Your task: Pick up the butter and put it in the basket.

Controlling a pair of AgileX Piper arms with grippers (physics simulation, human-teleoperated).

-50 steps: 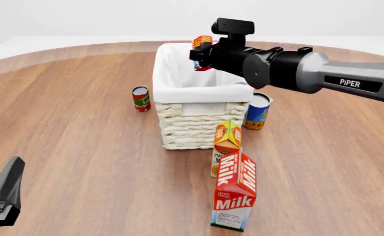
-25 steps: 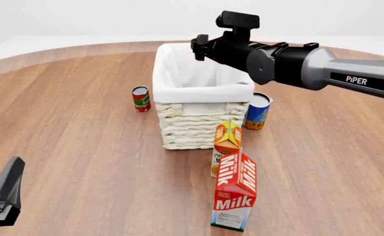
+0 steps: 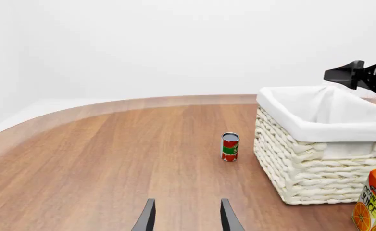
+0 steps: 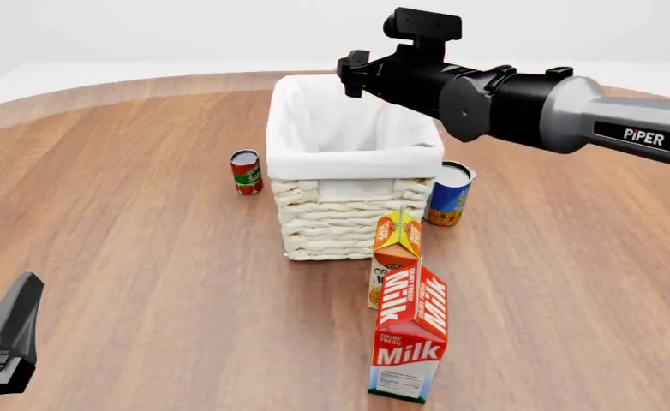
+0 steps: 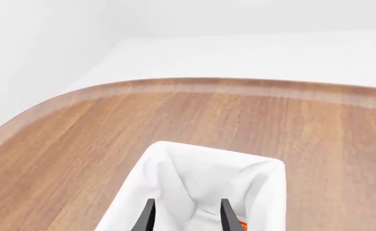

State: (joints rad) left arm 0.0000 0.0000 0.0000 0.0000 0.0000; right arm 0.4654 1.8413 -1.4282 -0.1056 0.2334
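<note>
The basket (image 4: 352, 163) is a cream wicker box with white lining and stands mid-table; it also shows in the left wrist view (image 3: 322, 125). My right gripper (image 4: 352, 75) hovers open over its far right rim with nothing between its fingers (image 5: 148, 217). In the right wrist view a small orange-red corner of the butter (image 5: 241, 225) lies inside the basket (image 5: 175, 159). The front view hides the butter behind the basket wall. My left gripper (image 4: 3, 342) rests open at the near left, far from the basket, its fingers (image 3: 146, 219) apart over bare wood.
A red tomato can (image 4: 246, 171) stands left of the basket, a blue can (image 4: 450, 193) at its right. An orange juice carton (image 4: 396, 248) and a tall Milk carton (image 4: 410, 338) stand in front of it.
A second ago the right gripper held the butter above the basket. It has let go, the butter has dropped inside, and the arm has risen slightly. The left arm has not moved.
</note>
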